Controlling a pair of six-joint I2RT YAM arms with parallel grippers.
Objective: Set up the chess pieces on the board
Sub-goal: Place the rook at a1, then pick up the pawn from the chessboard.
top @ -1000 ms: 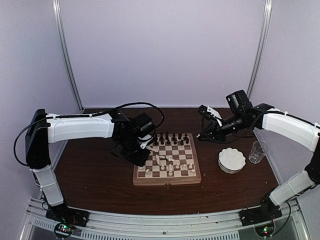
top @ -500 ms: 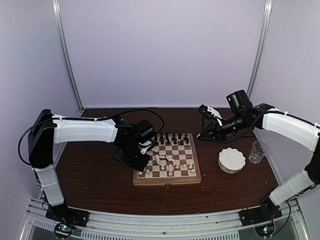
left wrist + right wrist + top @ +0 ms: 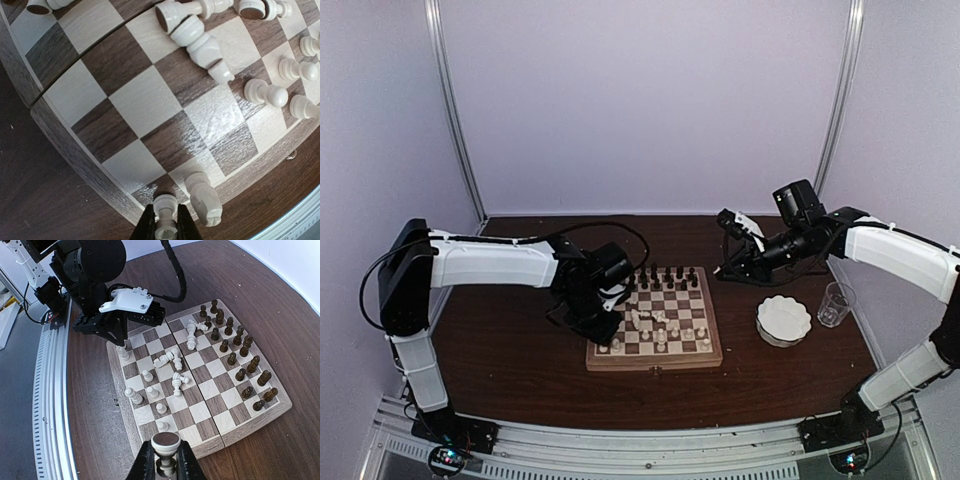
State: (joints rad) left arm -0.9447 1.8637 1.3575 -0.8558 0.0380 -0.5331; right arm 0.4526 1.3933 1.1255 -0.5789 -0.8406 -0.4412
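Left tool [image 3: 164, 231] clamps a cream piece [image 3: 165, 204] at the board's [image 3: 141, 102] near-left corner, presumably seating it; right tool [image 3: 166, 462] grips a second piece [image 3: 165, 442].

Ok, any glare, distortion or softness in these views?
Left wrist: strong fisheye bows the board edge, and there is a glare patch on its squares. Right wrist: sharp and evenly lit, with the table rim curved by the lens. Top external: soft and low in detail, the pieces barely resolved.

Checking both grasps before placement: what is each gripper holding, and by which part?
Left gripper: standing white piece, pinched around its middle. Right gripper: lifted white piece, pinched at the stem, base facing the wrist camera.
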